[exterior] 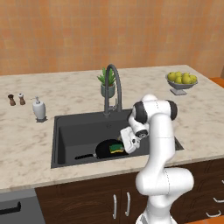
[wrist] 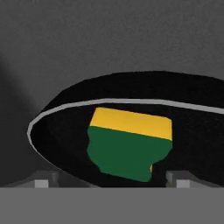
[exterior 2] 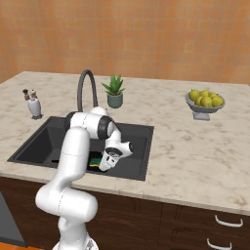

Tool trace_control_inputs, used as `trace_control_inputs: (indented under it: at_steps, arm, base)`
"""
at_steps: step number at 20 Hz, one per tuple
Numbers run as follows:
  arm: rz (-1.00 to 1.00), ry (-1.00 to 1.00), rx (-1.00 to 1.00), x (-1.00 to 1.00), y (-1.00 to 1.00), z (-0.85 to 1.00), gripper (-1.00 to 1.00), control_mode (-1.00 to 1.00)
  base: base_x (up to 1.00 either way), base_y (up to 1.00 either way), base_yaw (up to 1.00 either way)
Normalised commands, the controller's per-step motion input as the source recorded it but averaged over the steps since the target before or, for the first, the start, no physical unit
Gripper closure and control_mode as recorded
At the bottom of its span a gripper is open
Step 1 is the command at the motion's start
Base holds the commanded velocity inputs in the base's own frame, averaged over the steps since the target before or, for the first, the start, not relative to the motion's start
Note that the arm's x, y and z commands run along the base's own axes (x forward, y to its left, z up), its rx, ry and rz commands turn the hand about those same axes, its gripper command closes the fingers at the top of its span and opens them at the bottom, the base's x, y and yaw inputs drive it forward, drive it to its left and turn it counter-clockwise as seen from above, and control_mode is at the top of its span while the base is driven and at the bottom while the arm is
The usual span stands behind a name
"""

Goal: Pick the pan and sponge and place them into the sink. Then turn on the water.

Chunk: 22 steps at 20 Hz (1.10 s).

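Beige marble worktop, orange tiled wall behind. The sink (exterior: 65, 131) is set in the worktop; the faucet (exterior: 112, 87) stands at its back rim, no water running.

The pan (exterior: 105, 149) lies on the sink floor, handle pointing left in the left base view. The sponge (wrist: 127, 144) rests inside the pan, green face toward the hand camera, yellow layer at its far edge.

The gripper (wrist: 111, 181) hangs low in the sink just over the sponge. Fingertips (wrist: 41, 183) stand wide, one each side of the sponge and clear of it; nothing held.

Handling, as judged: sponge is light and soft and would give under a squeeze; best taken across its short sides. Pan is stiff and heavier, likely slick; rim or handle base is the place to grip.

Both items look placed. The faucet remains to be turned on.
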Motion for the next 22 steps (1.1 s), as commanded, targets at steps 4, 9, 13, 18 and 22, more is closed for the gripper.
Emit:
trace_control_inputs:
  at_steps: [4, 9, 13, 18, 22]
  arm:
    - [-0.16, -0.02, 0.10, -0.01, 0.00, 0.73, -1.00, -1.00]
    - [-0.12, -0.04, 0.11, -0.14, 0.00, 0.86, -1.00, -1.00]
    - [-0.07, -0.07, 0.12, -0.29, -0.06, 0.72, -1.00, -1.00]
    - [-0.02, -0.13, 0.11, -0.32, -0.12, 0.76, -1.00, -1.00]
    - [0.00, -0.10, 0.11, -0.22, -0.20, 0.80, -1.00, -1.00]
  base:
    - [0.00, 0.00, 0.00]
    - [0.00, 0.00, 0.00]
    - [0.00, 0.00, 0.00]
    - [0.00, 0.00, 0.00]
    - [0.00, 0.00, 0.00]
